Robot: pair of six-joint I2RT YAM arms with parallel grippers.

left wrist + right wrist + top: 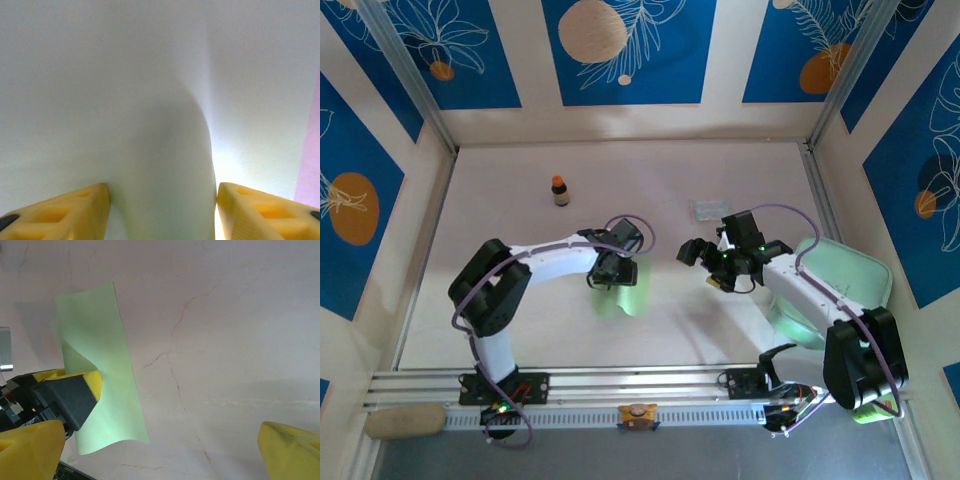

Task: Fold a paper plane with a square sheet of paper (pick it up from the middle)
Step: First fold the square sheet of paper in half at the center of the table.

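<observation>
You're barely started: your left pincer point(617, 272) is pinching the paper's point(621, 297) buckled middle (no creases yet), right pincer point(705, 262) gaping at three o'clock.

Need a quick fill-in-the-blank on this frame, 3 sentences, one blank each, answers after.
1. The left gripper is pinching up a hump in the pale ___ paper.
2. The right gripper hangs over bare table with its jaws ___.
3. The small brown bottle at the back has an ___ cap.

Missing words: green; open; orange
</observation>
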